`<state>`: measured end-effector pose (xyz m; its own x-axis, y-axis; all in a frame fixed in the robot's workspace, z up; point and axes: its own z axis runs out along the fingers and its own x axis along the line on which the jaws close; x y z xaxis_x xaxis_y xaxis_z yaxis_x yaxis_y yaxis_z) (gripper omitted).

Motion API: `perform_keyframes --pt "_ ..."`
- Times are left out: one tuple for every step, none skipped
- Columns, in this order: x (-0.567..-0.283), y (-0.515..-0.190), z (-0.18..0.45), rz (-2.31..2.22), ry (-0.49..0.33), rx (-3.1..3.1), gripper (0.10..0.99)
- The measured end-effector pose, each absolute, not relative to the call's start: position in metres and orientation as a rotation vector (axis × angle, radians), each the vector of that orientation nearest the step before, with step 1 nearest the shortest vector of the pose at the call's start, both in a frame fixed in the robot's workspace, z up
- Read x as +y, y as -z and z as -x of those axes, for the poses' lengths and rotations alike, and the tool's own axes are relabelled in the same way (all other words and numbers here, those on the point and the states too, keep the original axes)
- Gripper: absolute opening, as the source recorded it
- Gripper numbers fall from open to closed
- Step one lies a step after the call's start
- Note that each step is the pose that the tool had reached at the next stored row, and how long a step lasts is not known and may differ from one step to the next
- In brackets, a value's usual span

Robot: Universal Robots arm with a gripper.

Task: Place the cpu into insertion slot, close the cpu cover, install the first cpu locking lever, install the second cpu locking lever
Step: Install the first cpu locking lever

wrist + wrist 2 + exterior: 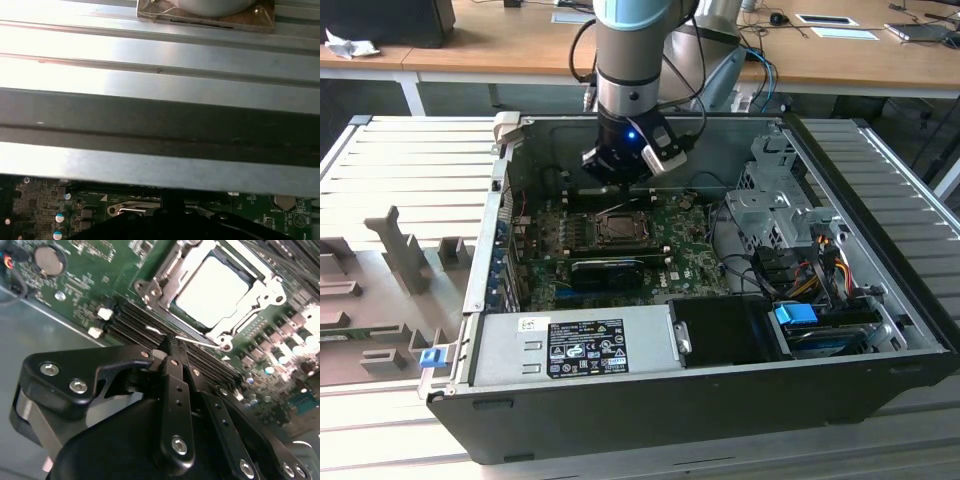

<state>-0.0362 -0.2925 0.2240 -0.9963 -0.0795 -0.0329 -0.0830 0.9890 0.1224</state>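
Exterior view: gripper low inside the open computer case, just behind the insertion slot on the green board. Second wrist view: cpu flat in the slot with the cpu cover down around it, thin lever along the near edge, black fingers together and holding nothing. First wrist view: ribbed metal panel above a strip of board.
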Motion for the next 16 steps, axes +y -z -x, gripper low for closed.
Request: perform_keyframes --pt "-0.292 -0.224 0.036 0.127 -0.193 3.105 0.106" --pt "-0.292 -0.224 0.036 0.127 -0.193 3.105 0.106" --pt "-0.292 -0.224 0.036 0.127 -0.193 3.105 0.106" --pt "-0.292 -0.224 0.034 0.127 -0.192 3.105 0.106" --pt "-0.292 -0.223 0.033 0.127 -0.191 3.105 0.106" --pt "-0.292 -0.223 0.031 0.127 -0.190 3.105 0.106" --pt "-0.292 -0.221 0.030 0.127 -0.188 3.106 0.106" --pt "-0.292 -0.220 0.029 0.127 -0.187 3.106 0.106" --pt "-0.292 -0.218 0.028 0.128 -0.186 3.106 0.106" --pt "-0.291 -0.215 0.026 0.128 -0.184 3.106 0.106" --pt "-0.291 -0.213 0.025 0.128 -0.180 3.106 0.106" --pt "-0.291 -0.211 0.024 0.128 -0.175 3.106 0.106" --pt "-0.290 -0.210 0.024 0.128 -0.170 3.107 0.106" --pt "-0.290 -0.209 0.023 0.128 -0.163 3.108 0.106" --pt "-0.290 -0.208 0.023 0.128 -0.157 3.108 0.106" --pt "-0.290 -0.207 0.023 0.129 -0.150 3.109 0.106"
